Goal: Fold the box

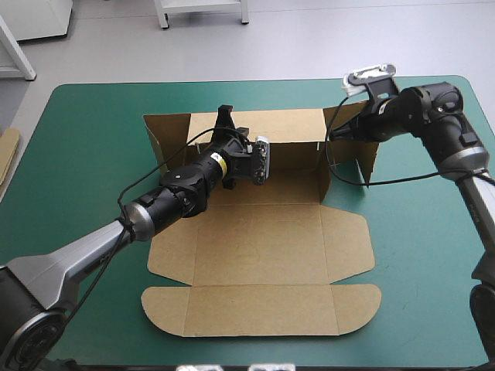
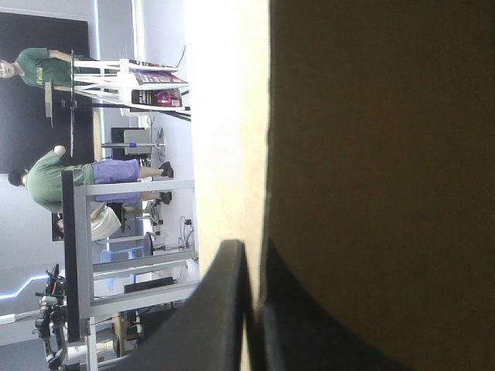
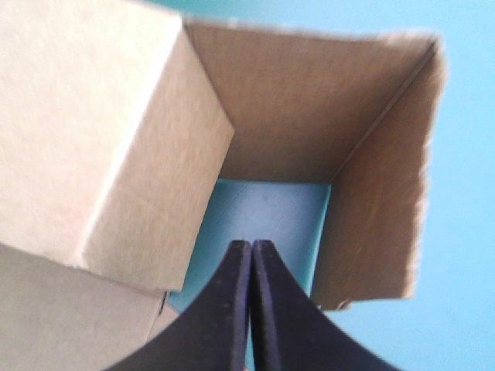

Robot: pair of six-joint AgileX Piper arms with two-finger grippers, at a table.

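The brown box point(image 1: 263, 247) lies as a cut sheet on the teal-green cover, its far wall point(image 1: 286, 127) raised upright. My left gripper point(image 1: 225, 117) sits on the top edge of that wall, shut on the box. In the left wrist view its black fingers point(image 2: 232, 309) pinch the board point(image 2: 379, 154) between them. My right gripper point(image 1: 340, 130) is at the wall's right end, beside the standing end flap point(image 1: 363, 147). In the right wrist view it point(image 3: 251, 246) is shut on nothing, pointing down into the corner pocket between the flap point(image 3: 379, 209) and a folded panel point(image 3: 100, 139).
The box's lid panel with rounded ends point(image 1: 263, 309) lies flat toward the table's near edge. A left end flap point(image 1: 166, 135) stands at the wall's other end. An edge of more board point(image 1: 6, 151) shows at the table's left edge.
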